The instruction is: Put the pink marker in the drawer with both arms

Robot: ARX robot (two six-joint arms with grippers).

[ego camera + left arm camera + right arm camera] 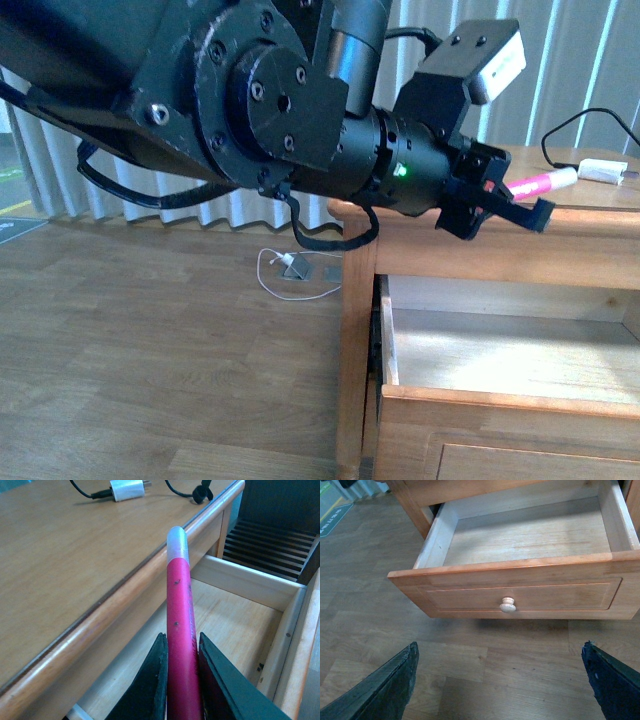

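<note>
My left gripper [515,205] is shut on the pink marker [540,183], holding it at the dresser's front edge, above the open drawer [500,355]. In the left wrist view the marker [179,630] sticks out from between the black fingers [150,685], white end forward, over the drawer's bare floor [225,625]. My right gripper [500,680] is open and empty, low over the floor in front of the pulled-out drawer [520,597]; its round knob [508,605] faces it. The right arm does not show in the front view.
A white charger block [603,170] with a black cable lies on the dresser top [600,195]; it also shows in the left wrist view [127,489]. A white cable and floor socket [295,270] lie on the wooden floor left of the dresser.
</note>
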